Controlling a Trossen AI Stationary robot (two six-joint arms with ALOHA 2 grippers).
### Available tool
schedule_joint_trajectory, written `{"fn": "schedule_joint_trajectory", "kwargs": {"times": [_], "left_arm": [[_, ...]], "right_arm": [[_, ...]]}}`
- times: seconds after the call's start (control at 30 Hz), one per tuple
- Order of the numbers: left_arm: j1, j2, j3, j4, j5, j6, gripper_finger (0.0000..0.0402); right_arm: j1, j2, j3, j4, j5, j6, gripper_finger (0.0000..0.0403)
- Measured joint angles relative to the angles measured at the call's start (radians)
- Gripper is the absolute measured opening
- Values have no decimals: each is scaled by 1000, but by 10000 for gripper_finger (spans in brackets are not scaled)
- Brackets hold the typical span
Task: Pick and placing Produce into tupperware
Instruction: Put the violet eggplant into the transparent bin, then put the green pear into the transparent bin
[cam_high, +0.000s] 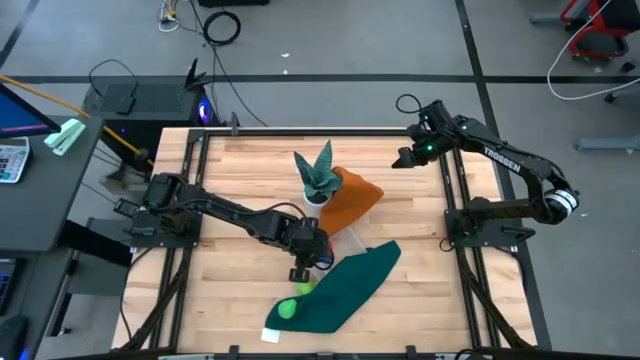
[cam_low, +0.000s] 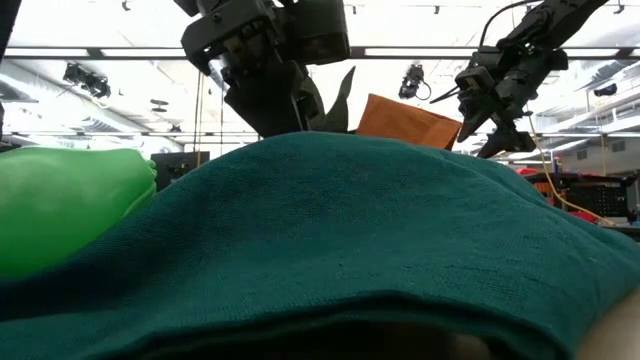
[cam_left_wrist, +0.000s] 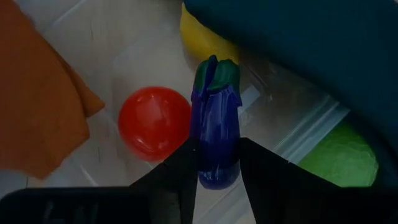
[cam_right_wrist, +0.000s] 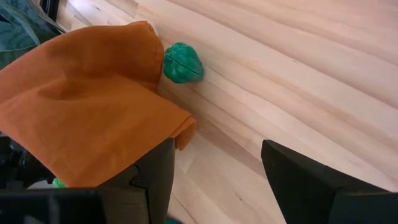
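The left claw (cam_left_wrist: 217, 163) grips a glossy purple eggplant (cam_left_wrist: 216, 127), green-capped, seemingly over the tupperware (cam_left_wrist: 311, 124).

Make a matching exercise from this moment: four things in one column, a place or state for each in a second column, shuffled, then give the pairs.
Things:
1. purple eggplant
2. red ball
3. right hand
4. dark green vegetable

Places or states:
A. lying on the wood at the orange cloth's edge
B. open and empty, above the bare table
C. held between the left hand's fingers
D. sitting in the clear tupperware, beside the eggplant

Pairs: 1-C, 2-D, 3-B, 4-A
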Motion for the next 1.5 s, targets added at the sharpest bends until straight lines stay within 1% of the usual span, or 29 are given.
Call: {"fn": "schedule_joint_trajectory", "kwargs": {"times": [0.17, 0.57, 0.83, 0.97, 1.03, 1.17, 1.27, 1.4, 1.5], "left_arm": [[0, 0, 0, 1, 0, -1, 128], [1, 0, 0, 0, 18, -18, 162], [2, -21, 0, -1, 17, -56, 150], [3, -77, 2, -12, 10, -94, 143], [3, -108, 16, -51, -4, -126, 139], [3, -164, 63, -120, -16, -223, 136], [2, -196, 89, -163, -13, -385, 135], [-1, -224, 116, -183, 40, -614, 142], [-25, -234, 121, -180, 94, -718, 151]], "right_arm": [[0, 0, 0, -1, 0, 0, 202], [0, 0, 0, -2, 0, 1, 202], [0, 0, 0, -2, 0, 1, 202], [0, 0, 0, -3, 0, 0, 202], [0, -2, 0, -3, 0, -1, 202], [0, -10, 0, -9, 0, -10, 202], [0, -24, 0, -9, 0, -19, 202], [0, -52, 0, -11, 0, -33, 202], [0, -73, 0, -21, 0, -51, 202]]}}
